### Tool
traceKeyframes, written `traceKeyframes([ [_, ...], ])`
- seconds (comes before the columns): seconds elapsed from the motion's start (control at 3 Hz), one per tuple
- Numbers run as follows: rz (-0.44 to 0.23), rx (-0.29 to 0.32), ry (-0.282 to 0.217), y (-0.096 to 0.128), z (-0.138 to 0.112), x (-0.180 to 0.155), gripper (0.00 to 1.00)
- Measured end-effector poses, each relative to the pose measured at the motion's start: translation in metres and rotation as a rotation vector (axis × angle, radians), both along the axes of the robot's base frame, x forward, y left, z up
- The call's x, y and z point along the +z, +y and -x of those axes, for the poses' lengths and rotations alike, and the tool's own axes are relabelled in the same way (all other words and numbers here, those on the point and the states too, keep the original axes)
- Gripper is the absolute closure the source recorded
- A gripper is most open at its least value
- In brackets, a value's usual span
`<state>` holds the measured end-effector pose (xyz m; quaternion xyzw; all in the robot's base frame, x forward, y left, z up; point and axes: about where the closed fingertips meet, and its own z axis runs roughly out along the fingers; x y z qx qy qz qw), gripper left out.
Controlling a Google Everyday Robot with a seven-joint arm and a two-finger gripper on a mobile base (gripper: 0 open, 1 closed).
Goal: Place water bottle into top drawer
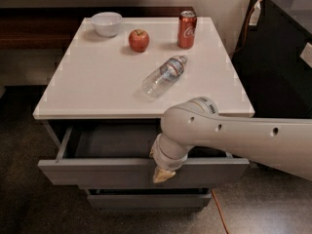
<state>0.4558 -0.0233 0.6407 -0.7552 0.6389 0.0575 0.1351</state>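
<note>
The water bottle (164, 75) is clear ribbed plastic with a grey-white label band. It lies on its side near the middle of the white tabletop (97, 82), cap pointing to the back right. The top drawer (97, 171) is pulled open below the table's front edge and shows a shallow grey interior. My gripper (163, 174) hangs at the end of the white arm, over the drawer's front panel right of its middle, well below and in front of the bottle. It holds nothing that I can see.
A red soda can (186, 29), a red apple (139, 40) and a white bowl (107, 23) stand along the back of the tabletop. A lower grey drawer (146, 200) is shut. A black cabinet (278, 57) stands to the right. An orange cable (219, 213) lies on the floor.
</note>
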Motion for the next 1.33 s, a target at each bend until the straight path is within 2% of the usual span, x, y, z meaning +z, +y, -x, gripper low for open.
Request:
traceKeyframes([
  [0.33, 0.019, 0.034, 0.029, 0.0104, 0.0170, -0.0028, 0.79],
  [0.67, 0.019, 0.034, 0.029, 0.0102, 0.0170, -0.0028, 1.00],
  [1.33, 0.019, 0.034, 0.029, 0.0089, 0.0170, -0.0028, 1.00],
])
